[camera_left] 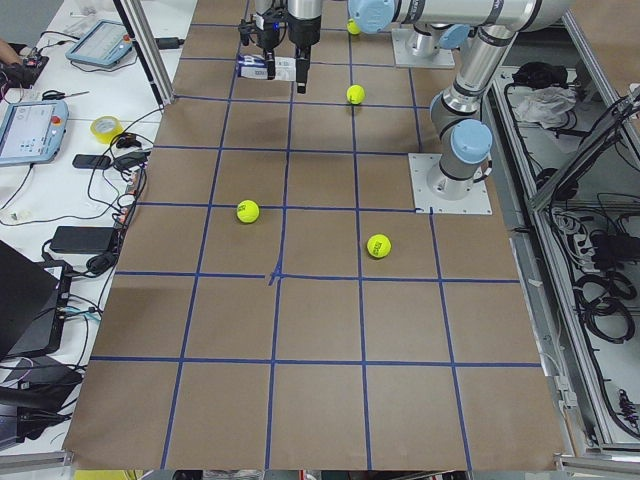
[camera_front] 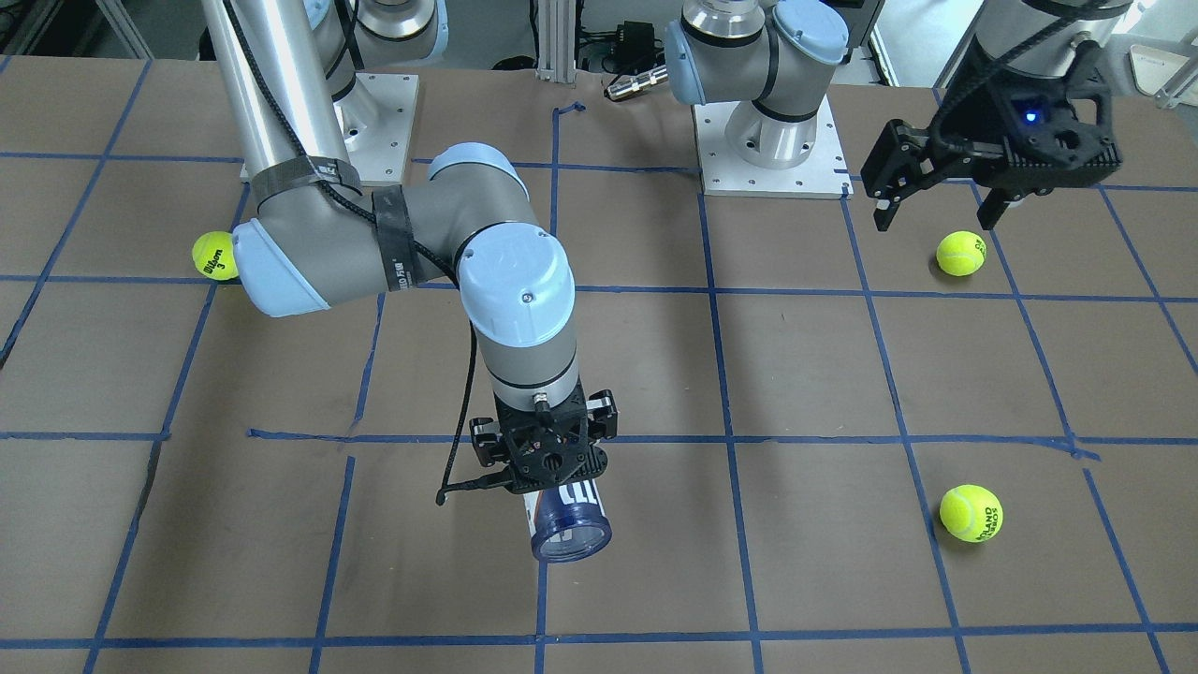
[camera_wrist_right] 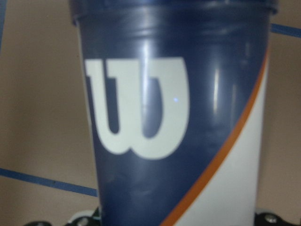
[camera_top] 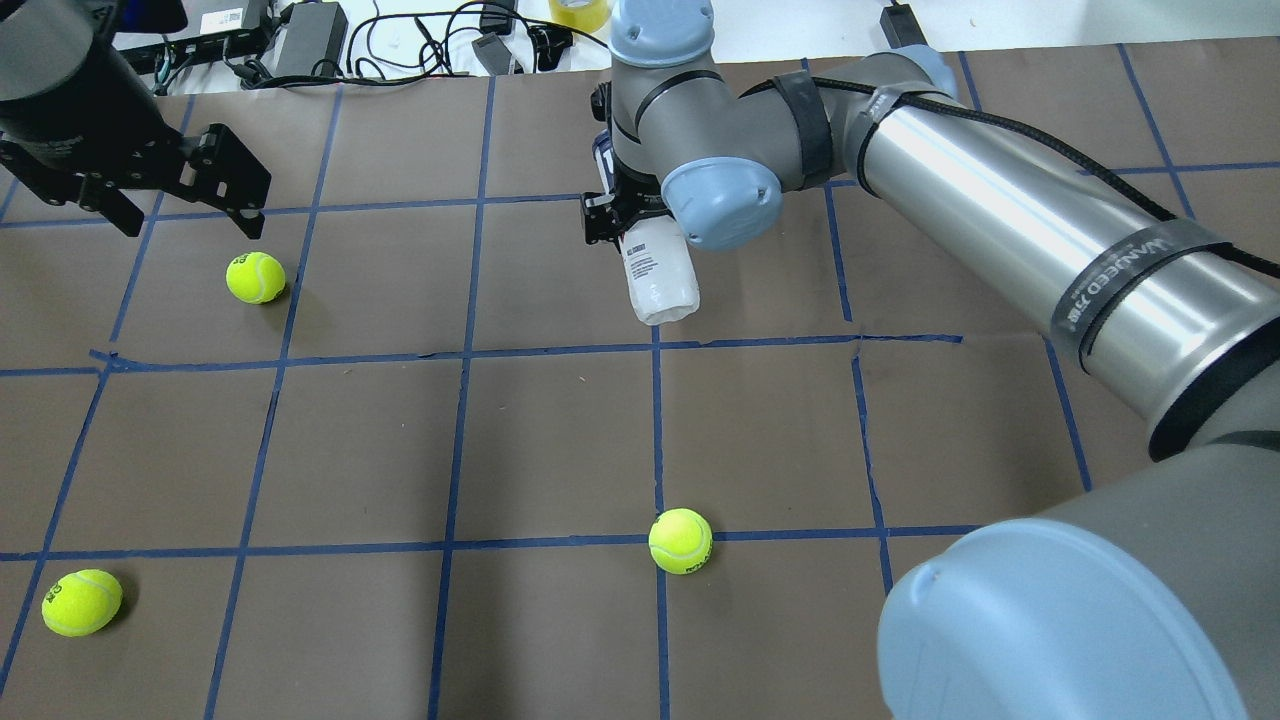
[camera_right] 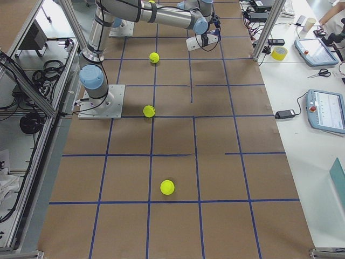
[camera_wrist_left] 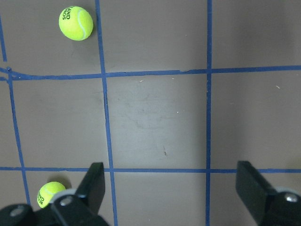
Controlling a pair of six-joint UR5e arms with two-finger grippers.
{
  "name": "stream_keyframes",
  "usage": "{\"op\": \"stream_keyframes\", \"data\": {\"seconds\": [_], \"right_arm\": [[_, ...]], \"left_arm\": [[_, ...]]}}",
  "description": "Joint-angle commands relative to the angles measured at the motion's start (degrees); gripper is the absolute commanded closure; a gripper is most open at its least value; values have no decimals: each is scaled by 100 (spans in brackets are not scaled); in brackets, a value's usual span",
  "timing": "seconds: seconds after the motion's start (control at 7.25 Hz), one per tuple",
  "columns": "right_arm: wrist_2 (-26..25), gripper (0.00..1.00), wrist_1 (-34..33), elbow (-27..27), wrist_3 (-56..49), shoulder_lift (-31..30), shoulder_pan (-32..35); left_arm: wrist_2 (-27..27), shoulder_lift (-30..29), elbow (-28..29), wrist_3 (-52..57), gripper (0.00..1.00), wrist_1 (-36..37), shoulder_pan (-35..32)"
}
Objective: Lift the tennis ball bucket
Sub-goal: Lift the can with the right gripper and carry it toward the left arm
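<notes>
right arm (camera_top: 1000, 200): nearest and largest form in the overhead view. It enters from the right and reaches to the table's far half.
table (camera_top: 550, 440): brown paper ruled into squares by blue tape.
ball 1 (camera_top: 82, 602): loose yellow tennis ball at the near left, well apart from the others.
ball 2 (camera_top: 680, 540): yellow ball near the centre, resting on a tape line.
ball 3 (camera_top: 255, 277): yellow ball in the far left part of the table.
ball 4 (camera_front: 214, 255): yellow ball shown by the front view, its edge behind the right arm's blue elbow cap.
tennis ball bucket (camera_top: 660, 275): slim tube held level over the far half, right of centre. Its white closed end points toward the robot and its dark blue rim toward the operators' side. The right wrist view shows a white "W" on navy with an orange stripe. The tube clears the paper.
right gripper (camera_front: 547, 468): points down, its 2 fingers clamped on the tube's middle. It covers that stretch of the label from the front, and the arm's wrist covers most of it from above.
left gripper (camera_top: 190, 220): hangs above the table near ball 3, touching nothing. Its fingers (camera_wrist_left: 96, 183) are spread wide with bare paper between them, and 1 finger partly hides a ball in the wrist view.
cables (camera_top: 320, 30): adapters and leads on the white bench past the far edge.
</notes>
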Motion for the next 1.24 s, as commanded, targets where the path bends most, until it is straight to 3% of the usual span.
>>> {"op": "stream_keyframes", "data": {"seconds": [0.0, 0.69, 1.1], "right_arm": [[-15, 27, -130, 44, -1192, 27, 134], [-5, 27, -1009, 80, -3322, 352, 722], [-24, 27, -1045, 10, -4989, 449, 820]], "left_arm": [[-248, 16, 42, 139, 0, -49, 439], [-274, 25, 59, 139, 0, -58, 493], [-266, 33, 51, 148, 0, -67, 634]]}}
